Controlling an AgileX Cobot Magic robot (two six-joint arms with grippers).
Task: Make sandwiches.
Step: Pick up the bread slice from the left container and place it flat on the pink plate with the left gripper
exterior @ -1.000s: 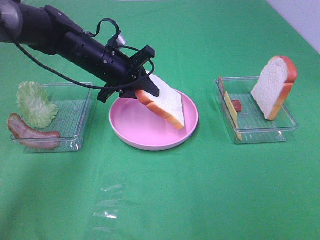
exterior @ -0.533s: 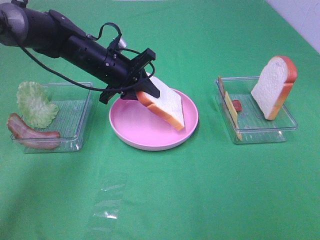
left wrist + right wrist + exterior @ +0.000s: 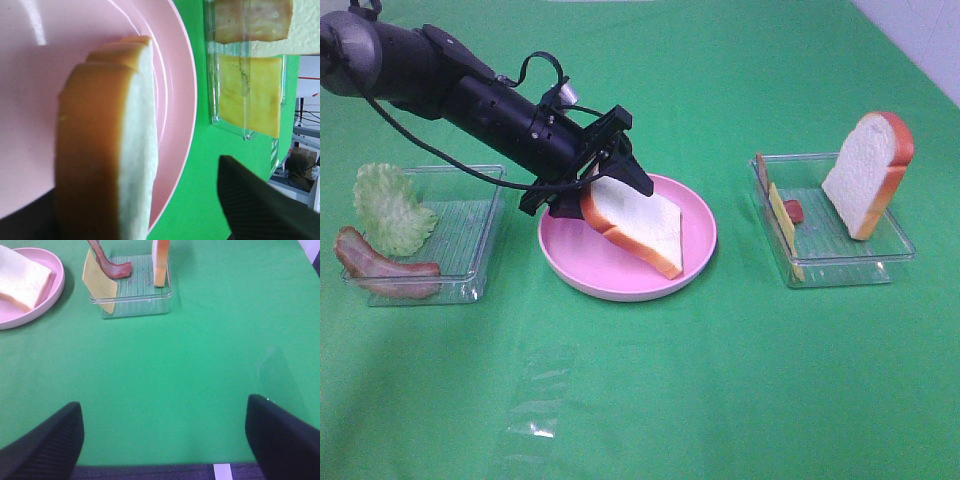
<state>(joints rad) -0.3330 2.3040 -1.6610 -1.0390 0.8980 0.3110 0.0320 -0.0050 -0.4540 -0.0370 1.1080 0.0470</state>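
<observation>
**Inspector:** Hazards first, nearest forward.

**Assessor:** The right gripper hangs over bare green surface, jaws spread and empty, well apart from the food, so it poses no risk. At the front of the left tray, the bacon strip overhangs the edge and could be knocked out in a careless pick. On the pink plate, the bread slice lies tilted, its low end on the plate floor and its high end up at the left gripper. That gripper is released: the wrist view shows a clear gap between one finger and the crumb face.

**Inspector:** Likely fault?

**Assessor:** In my judgement, a retreating finger could catch the crust and drag the slice toward the rim, or let it drop off-centre. Later layers would then sit crooked.

**Inspector:** Materials?

**Assessor:** The slice is a thick block with a matte white face and a smooth orange-brown crust. The plate is glossy and shallow. The lettuce is frilly and pale green. In the ribbed, clear right tray, the cheese is a thin yellow sheet on edge, hard to pinch. The second slice stands leaning behind it.
</observation>
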